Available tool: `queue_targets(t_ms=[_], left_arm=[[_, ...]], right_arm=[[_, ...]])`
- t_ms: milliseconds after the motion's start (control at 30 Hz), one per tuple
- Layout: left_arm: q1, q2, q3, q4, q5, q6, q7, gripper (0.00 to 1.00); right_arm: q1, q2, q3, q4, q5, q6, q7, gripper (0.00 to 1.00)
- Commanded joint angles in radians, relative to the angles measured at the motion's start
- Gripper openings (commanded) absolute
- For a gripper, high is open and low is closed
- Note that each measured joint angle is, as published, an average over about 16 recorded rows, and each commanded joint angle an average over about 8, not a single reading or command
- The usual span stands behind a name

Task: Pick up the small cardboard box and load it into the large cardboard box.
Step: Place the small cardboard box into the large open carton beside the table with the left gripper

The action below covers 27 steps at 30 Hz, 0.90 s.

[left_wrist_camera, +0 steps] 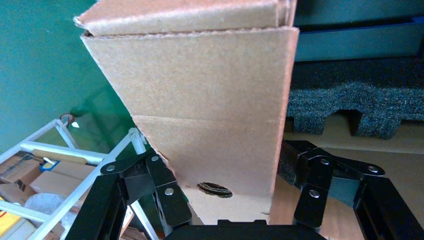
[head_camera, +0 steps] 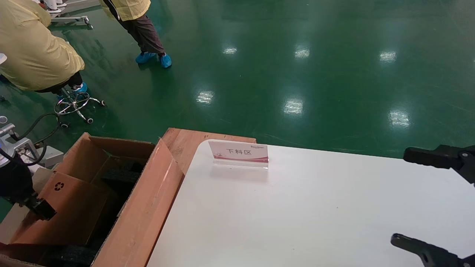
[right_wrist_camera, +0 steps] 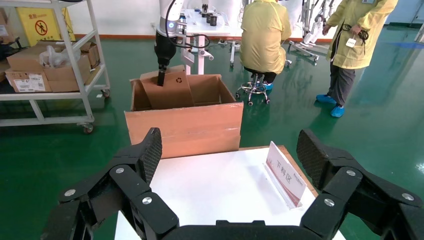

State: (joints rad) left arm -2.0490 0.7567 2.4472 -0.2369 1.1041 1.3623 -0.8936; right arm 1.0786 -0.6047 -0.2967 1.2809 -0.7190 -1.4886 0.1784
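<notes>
While left pincer (left_wrist_camera: 225, 200) clamps small box (head_camera: 72, 207) from both sides, box sits tilted inside big carton (head_camera: 144, 215), recycling mark up. Black foam (head_camera: 122, 174) lines carton beneath and beside it. Carton stands just left of white bench (head_camera: 334, 215). Right pincer (right_wrist_camera: 230, 165) hangs released over bench, nothing held.
</notes>
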Motion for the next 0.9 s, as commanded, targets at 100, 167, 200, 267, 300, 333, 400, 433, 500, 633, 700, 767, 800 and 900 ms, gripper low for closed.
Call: queue_targets(t_ms=[100, 167, 200, 267, 300, 333, 400, 433, 500, 633, 700, 767, 800, 900], left_arm=[[-0.004, -0.003, 0.0, -0.005, 0.0, 0.0, -0.001, 1.0], [-0.005, -0.003, 0.0, -0.006, 0.0, 0.001, -0.001, 1.0], [-0.006, -0.004, 0.0, -0.007, 0.0, 0.001, -0.001, 1.0], [-0.007, -0.004, -0.001, -0.008, 0.001, 0.001, -0.002, 1.0], [-0.007, -0.005, -0.001, -0.008, 0.001, 0.0, -0.002, 1.0], [-0.008, -0.005, -0.001, -0.009, 0.001, 0.0, -0.002, 1.0], [-0.009, -0.006, -0.001, -0.01, 0.001, 0.0, -0.002, 1.0], [-0.009, -0.006, -0.001, -0.01, 0.002, -0.001, -0.002, 1.0], [-0.01, -0.006, -0.001, -0.011, 0.002, -0.001, -0.003, 1.0], [-0.011, -0.007, -0.001, -0.011, 0.002, -0.002, -0.003, 1.0], [-0.015, -0.007, -0.004, -0.013, -0.002, -0.005, 0.001, 1.0], [-0.025, -0.007, -0.008, -0.021, -0.004, -0.011, 0.018, 1.0], [-0.033, -0.007, -0.011, -0.028, -0.006, -0.014, 0.031, 1.0], [-0.073, -0.011, -0.025, -0.06, -0.014, -0.027, 0.086, 1.0]], right_arm=[[0.0, 0.0, 0.0, 0.0, 0.0, 0.0, 0.0, 1.0], [0.0, 0.0, 0.0, 0.0, 0.0, 0.0, 0.0, 1.0], [0.0, 0.0, 0.0, 0.0, 0.0, 0.0, 0.0, 1.0], [0.0, 0.0, 0.0, 0.0, 0.0, 0.0, 0.0, 1.0], [0.0, 0.0, 0.0, 0.0, 0.0, 0.0, 0.0, 1.0], [0.0, 0.0, 0.0, 0.0, 0.0, 0.0, 0.0, 1.0], [0.0, 0.0, 0.0, 0.0, 0.0, 0.0, 0.0, 1.0], [0.0, 0.0, 0.0, 0.0, 0.0, 0.0, 0.0, 1.0], [0.0, 0.0, 0.0, 0.0, 0.0, 0.0, 0.0, 1.0], [0.0, 0.0, 0.0, 0.0, 0.0, 0.0, 0.0, 1.0], [0.0, 0.0, 0.0, 0.0, 0.0, 0.0, 0.0, 1.0], [0.0, 0.0, 0.0, 0.0, 0.0, 0.0, 0.0, 1.0], [0.0, 0.0, 0.0, 0.0, 0.0, 0.0, 0.0, 1.0], [0.0, 0.0, 0.0, 0.0, 0.0, -0.001, 0.0, 1.0]])
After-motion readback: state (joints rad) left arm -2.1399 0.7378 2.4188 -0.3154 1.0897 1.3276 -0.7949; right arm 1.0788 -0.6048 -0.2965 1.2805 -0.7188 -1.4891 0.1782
